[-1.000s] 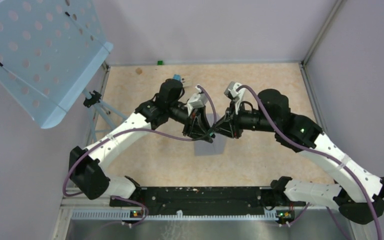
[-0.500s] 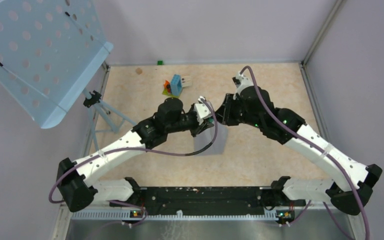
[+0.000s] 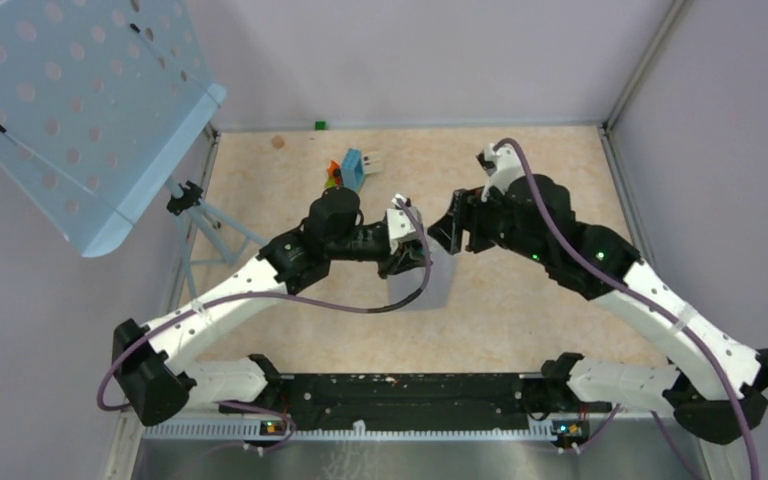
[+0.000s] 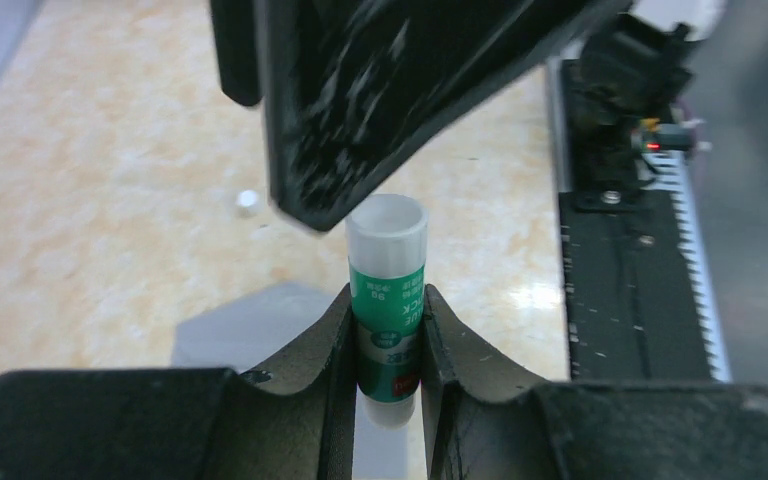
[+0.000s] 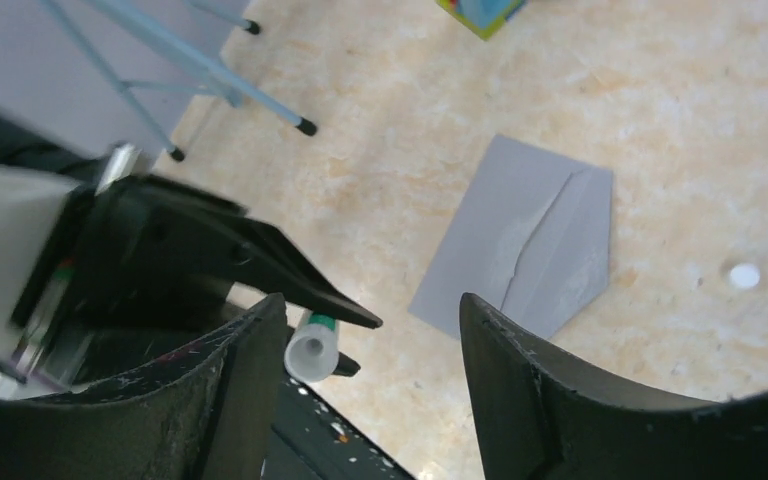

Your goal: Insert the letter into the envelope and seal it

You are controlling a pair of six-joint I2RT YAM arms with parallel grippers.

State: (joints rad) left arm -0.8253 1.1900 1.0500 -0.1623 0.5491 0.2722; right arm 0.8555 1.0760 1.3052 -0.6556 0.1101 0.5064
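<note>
Left gripper (image 4: 387, 300) pinches glue stick (image 4: 388, 240), clear only wrist-side; right gripper (image 5: 370, 310), spread wide, has drawn back since 1 second ago.

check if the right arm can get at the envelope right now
Probably yes. The right claw is open and empty, with the envelope flat and uncovered below. The left claw, shut on the glue stick, hangs close and could crowd it.

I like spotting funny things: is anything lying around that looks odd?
A small white round bit lies loose on the table, apart from the grey envelope. I cannot tell what it is.
</note>
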